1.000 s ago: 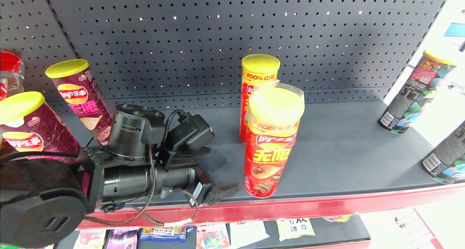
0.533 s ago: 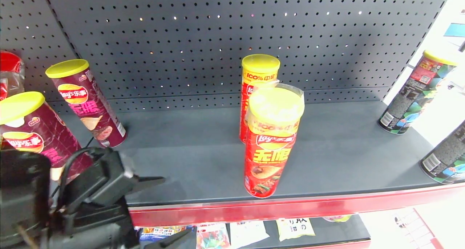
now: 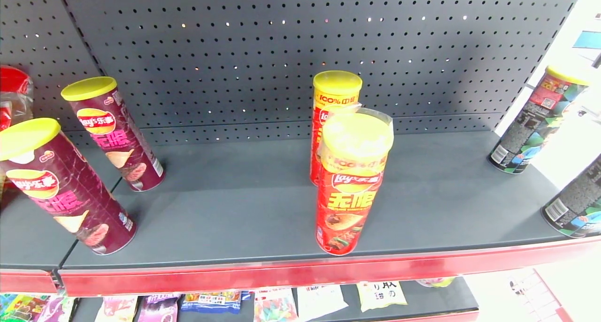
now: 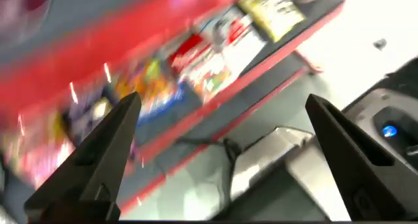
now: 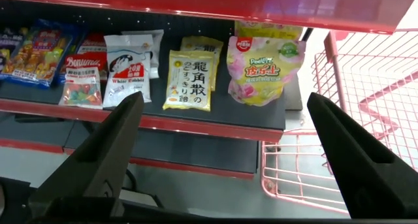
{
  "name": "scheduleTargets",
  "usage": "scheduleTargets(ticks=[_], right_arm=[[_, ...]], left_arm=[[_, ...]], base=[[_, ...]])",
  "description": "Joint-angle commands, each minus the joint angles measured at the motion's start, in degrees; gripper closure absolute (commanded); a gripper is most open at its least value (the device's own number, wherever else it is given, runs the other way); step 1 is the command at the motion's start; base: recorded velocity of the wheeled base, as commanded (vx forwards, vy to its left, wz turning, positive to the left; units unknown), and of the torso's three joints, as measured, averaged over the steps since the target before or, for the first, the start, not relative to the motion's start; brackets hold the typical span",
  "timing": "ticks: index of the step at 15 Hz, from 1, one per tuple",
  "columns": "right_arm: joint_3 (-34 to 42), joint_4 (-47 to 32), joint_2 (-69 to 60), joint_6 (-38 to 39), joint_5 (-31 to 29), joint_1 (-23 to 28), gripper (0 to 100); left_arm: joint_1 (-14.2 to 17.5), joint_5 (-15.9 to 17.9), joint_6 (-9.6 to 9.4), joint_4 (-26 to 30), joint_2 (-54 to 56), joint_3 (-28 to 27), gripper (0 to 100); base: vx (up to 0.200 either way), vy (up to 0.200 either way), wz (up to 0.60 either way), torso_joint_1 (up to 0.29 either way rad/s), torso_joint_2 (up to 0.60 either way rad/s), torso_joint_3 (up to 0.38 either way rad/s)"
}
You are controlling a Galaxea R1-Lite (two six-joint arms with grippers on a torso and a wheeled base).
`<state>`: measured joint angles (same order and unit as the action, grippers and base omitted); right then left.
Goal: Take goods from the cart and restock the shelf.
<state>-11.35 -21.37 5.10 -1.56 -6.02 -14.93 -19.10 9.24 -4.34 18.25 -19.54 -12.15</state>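
Note:
Two red chip cans with yellow lids stand mid-shelf, the front one (image 3: 353, 186) near the red edge and the rear one (image 3: 334, 101) just behind it. Nothing touches them. My left gripper (image 4: 222, 98) is open and empty, looking at the blurred packets (image 4: 196, 61) on the lower shelves and the floor. My right gripper (image 5: 225, 96) is also open and empty, facing a lower shelf of snack bags (image 5: 191, 80). The pink wire cart (image 5: 372, 87) stands beside that shelf.
Two maroon cans (image 3: 110, 134) (image 3: 61, 186) stand at the shelf's left, and two black cans (image 3: 535, 120) (image 3: 575, 204) at its right. The grey shelf board (image 3: 235, 209) has bare room between the maroon and red cans. A perforated back panel (image 3: 281, 54) closes the rear.
My left arm has pulled back from the shelf, to the left, out of the head view. The front red can stays standing where it was.

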Motion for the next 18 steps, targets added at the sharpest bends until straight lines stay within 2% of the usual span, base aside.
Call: scheduleTargets(ticks=[1,3,5,6,7,8,9,10,11,12,13,15,18], right_arm=[[-0.2,0.0,0.1,0.1,0.0,0.0,0],[-0.3,1.5,0.1,0.3,-0.3,0.0,0],[-0.3,3.1,0.1,0.9,-0.9,0.1,0],[-0.3,3.1,0.1,1.6,-1.8,0.1,0],[-0.1,2.9,0.2,2.6,-3.7,0.2,0],[-0.1,2.9,0.4,2.9,-4.1,0.6,0],[-0.3,2.9,2.0,3.1,-4.2,3.2,0],[-0.3,3.1,2.8,3.1,-4.1,4.7,0],[-0.9,3.4,4.4,3.1,-4.0,7.5,0],[-1.0,3.3,4.2,3.1,-4.0,9.5,0],[-0.5,3.2,3.3,3.1,-3.9,10.7,0],[2.0,4.2,0.3,1.6,-1.4,10.2,0],[9.1,20.7,0.4,-1.5,8.5,10.1,0]], left_arm=[[13.9,-3.7,5.31,6.2,14.0,-0.9,0],[22.1,-4.2,6.54,6.2,15.9,-0.9,0],[21.9,-6.3,7.86,5.5,15.9,-0.5,0],[21.7,-5.7,7.86,4.4,16.2,0.1,0],[19.0,-1.2,7.68,1.4,19.5,1.3,0],[19.2,0.9,7.68,0.6,19.5,1.8,0],[19.3,1.0,7.68,0.0,19.5,2.2,0],[19.3,-0.1,7.68,-0.1,19.5,2.3,0],[19.3,-3.7,7.33,-4.5,19.5,4.4,0],[19.3,-5.5,6.19,-12.5,19.5,8.2,0],[19.3,-6.3,4.69,-17.8,19.5,11.5,0],[19.3,-6.6,4.60,-18.1,19.5,12.2,0],[19.3,-6.6,4.69,-18.1,19.5,12.2,0]], base=[[0.000,0.000,0.00,0.000,0.00,0.000],[0.000,0.000,0.00,0.000,0.00,0.000],[0.000,0.000,0.00,0.000,0.00,0.000],[0.000,0.000,0.00,0.000,0.00,0.000],[0.000,0.000,0.00,0.000,0.00,0.000],[0.000,0.000,0.00,0.000,0.00,0.000],[0.000,0.000,0.00,0.000,0.00,0.000],[0.000,0.000,0.00,0.000,0.00,0.000],[0.000,0.000,0.00,0.000,0.00,0.000],[0.000,0.000,0.00,0.000,0.00,0.000],[0.000,0.000,0.00,0.000,0.00,0.000],[0.000,0.000,0.00,0.000,0.00,0.000],[0.000,0.000,0.00,0.000,0.00,0.000]])
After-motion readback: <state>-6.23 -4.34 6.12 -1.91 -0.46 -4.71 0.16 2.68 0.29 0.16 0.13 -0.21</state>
